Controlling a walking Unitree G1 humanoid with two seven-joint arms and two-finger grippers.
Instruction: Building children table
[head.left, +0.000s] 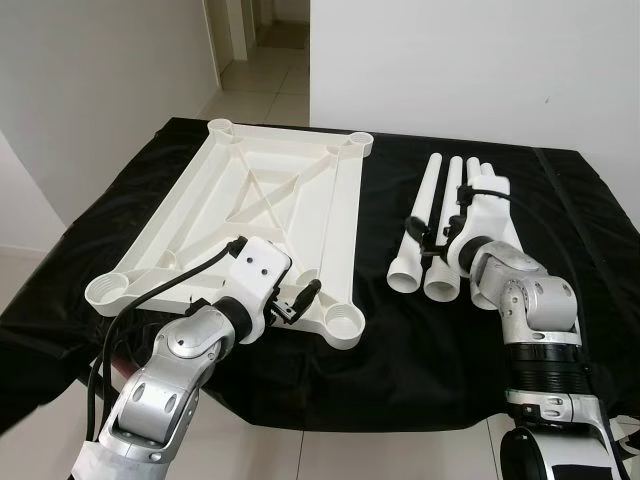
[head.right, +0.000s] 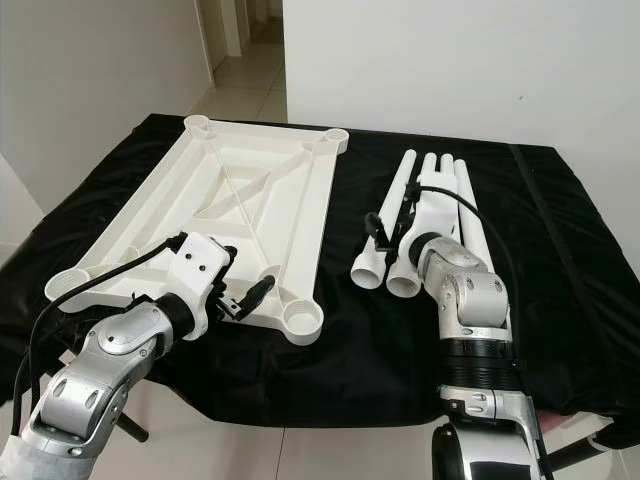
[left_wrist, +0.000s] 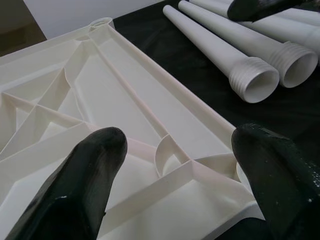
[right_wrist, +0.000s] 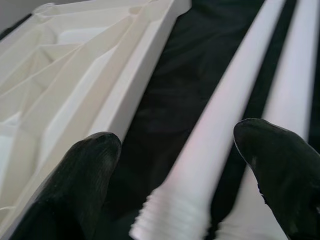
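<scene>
Four white legs (head.left: 440, 225) lie side by side on the desk's (head.left: 400, 330) right half, the upturned tabletop (head.left: 260, 215) on its left; my left gripper (head.left: 292, 300) hovers at the tabletop's near edge, my right gripper (head.left: 430, 232) over the legs. Left wrist: fingers (left_wrist: 80, 185) spread, empty, above a corner socket (left_wrist: 170, 160); right wrist: fingers (right_wrist: 75, 180) parted astride one leg (right_wrist: 215, 125), unclosed. I judge it light, stiff, slippery; grip mid-shaft.
</scene>
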